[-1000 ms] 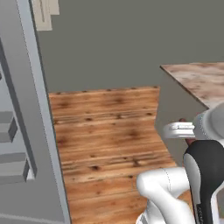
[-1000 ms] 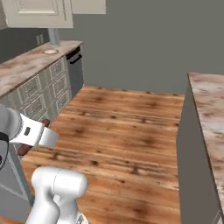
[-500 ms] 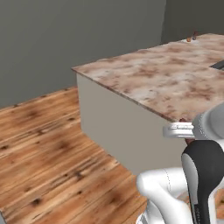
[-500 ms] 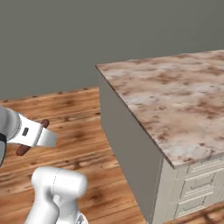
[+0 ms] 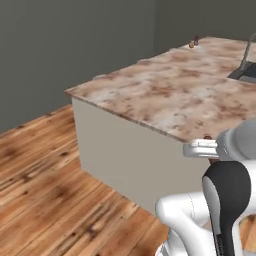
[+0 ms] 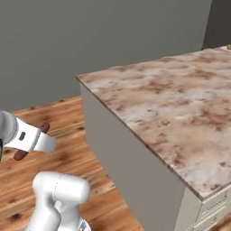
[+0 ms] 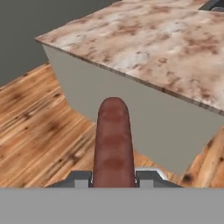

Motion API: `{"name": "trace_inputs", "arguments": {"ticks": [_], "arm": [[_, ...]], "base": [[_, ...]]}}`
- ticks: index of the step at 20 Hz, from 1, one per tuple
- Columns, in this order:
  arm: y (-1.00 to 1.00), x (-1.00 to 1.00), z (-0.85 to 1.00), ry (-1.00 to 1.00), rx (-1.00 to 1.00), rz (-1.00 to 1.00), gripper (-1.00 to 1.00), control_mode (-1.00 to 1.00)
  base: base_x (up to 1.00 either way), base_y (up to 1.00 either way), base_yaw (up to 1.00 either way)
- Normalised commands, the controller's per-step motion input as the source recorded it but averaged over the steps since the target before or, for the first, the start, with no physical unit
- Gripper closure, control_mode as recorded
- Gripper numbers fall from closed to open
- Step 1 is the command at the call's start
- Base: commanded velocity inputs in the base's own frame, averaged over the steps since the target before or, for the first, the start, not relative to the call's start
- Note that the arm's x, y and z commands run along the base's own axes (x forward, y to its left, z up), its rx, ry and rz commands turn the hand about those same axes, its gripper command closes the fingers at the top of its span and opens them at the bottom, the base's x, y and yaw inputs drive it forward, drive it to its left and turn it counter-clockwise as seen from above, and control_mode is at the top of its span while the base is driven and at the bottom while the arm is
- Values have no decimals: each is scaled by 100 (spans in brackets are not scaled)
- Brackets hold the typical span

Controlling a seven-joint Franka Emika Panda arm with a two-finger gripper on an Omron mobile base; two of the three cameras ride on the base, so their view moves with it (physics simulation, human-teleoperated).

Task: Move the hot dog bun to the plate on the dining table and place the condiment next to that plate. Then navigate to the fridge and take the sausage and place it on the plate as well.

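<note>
Hand view: gripper (image 7: 113, 180) jaws closed on the sausage (image 7: 113, 140), its long axis running straight out ahead of them toward the marbled counter (image 7: 144, 48); plate unseen.

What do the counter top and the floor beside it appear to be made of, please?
The counter top looks like polished marbled stone: mottled brown-and-beige blotches, no grain. The floor looks like varnished wood planks: warm orange-brown, with visible grain, knots and plank seams. Both are rendered, so this is appearance only.

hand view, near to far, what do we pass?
gripper → sausage clamped between its fingers → wood floor → grey side panel of the counter → marbled counter top
</note>
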Motion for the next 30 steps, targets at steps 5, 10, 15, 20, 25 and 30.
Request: {"name": "trace_inputs", "arguments": {"ticks": [5, 10, 15, 20, 25, 30], "arm": [[0, 0, 0, 0, 0, 0, 100, 100], [0, 0, 0, 0, 0, 0, 100, 100], [0, 0, 0, 0, 0, 0, 100, 100], [0, 0, 0, 0, 0, 0, 100, 100], [0, 0, 0, 0, 0, 0, 100, 100], [0, 0, 0, 0, 0, 0, 100, 100]], "base": [[100, 100, -19], [100, 92, -20], [100, 85, -25], [100, 86, -27], [100, 89, -29], [100, 91, -29]]}}
